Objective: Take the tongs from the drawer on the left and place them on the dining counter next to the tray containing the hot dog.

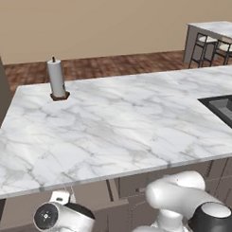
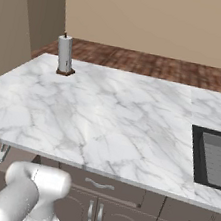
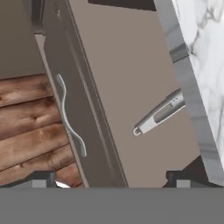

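In the hand view the drawer (image 3: pixel 127 65) stands pulled out, its dark front (image 3: pixel 81 57) carrying a curved silver handle (image 3: pixel 68 116). The silvery tongs (image 3: pixel 159 113) lie slanted on the drawer's floor, their far end hidden under the marble counter's edge (image 3: pixel 192 92). My gripper (image 3: pixel 109 180) hovers over the drawer, open, with nothing between its fingertips (image 3: pixel 41 180). The tongs lie apart from both tips. The dining counter (image 1: pixel 214 27) with its stools shows far off at the upper right. The tray and the hot dog are out of view.
A paper towel roll (image 1: pixel 56 79) stands at the marble counter's back left, and a dark sink (image 2: pixel 215 158) sits at its right. Below the counter are a closed drawer (image 2: pixel 100 184) and cabinet doors. Wood floor (image 3: pixel 30 118) lies beside the open drawer.
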